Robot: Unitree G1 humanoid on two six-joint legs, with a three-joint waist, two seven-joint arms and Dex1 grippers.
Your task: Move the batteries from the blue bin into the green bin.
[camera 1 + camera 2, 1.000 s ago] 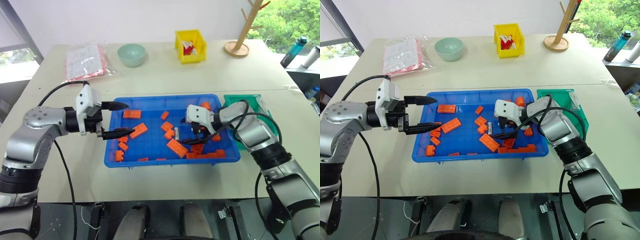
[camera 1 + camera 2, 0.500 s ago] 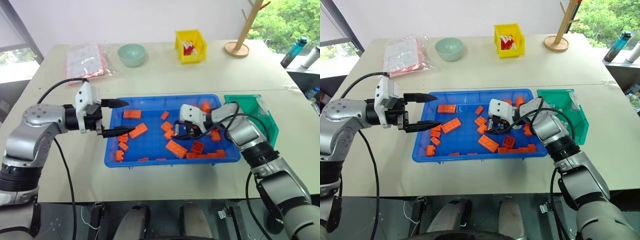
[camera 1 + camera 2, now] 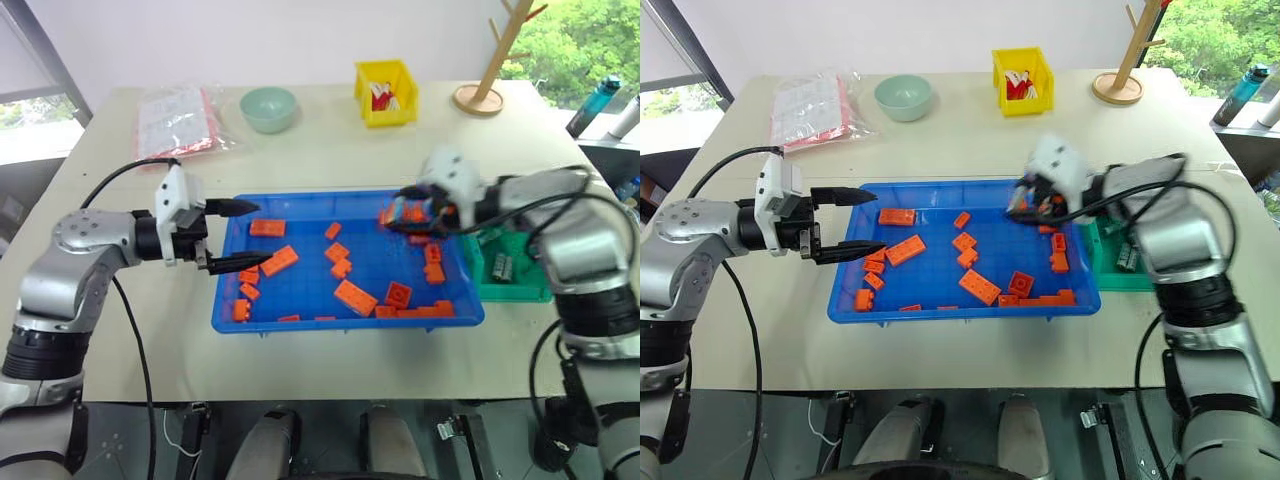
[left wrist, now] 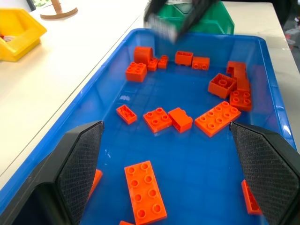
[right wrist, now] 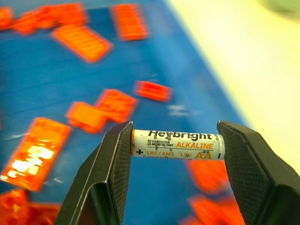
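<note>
My right gripper (image 5: pixel 177 145) is shut on one of the batteries (image 5: pixel 178 145), a white AA cell gripped by its two ends. It hangs above the right back part of the blue bin (image 3: pixel 345 325), close to the green bin (image 3: pixel 522 292). The green bin stands against the blue bin's right side, partly hidden by my right arm, with two batteries (image 3: pixel 501 266) lying inside. Several orange bricks (image 3: pixel 355 297) are scattered in the blue bin. My left gripper (image 3: pixel 255 235) is open and empty, held level over the blue bin's left edge.
A yellow bin (image 3: pixel 384 92), a pale green bowl (image 3: pixel 268 108) and a plastic bag of papers (image 3: pixel 170 122) sit at the back of the table. A wooden rack (image 3: pixel 490 95) stands at the back right, with bottles (image 3: pixel 592 100) beyond the table's edge.
My right gripper shut on a battery down in the blue bin, then rose and swung right toward the green bin. The left arm stayed still.
</note>
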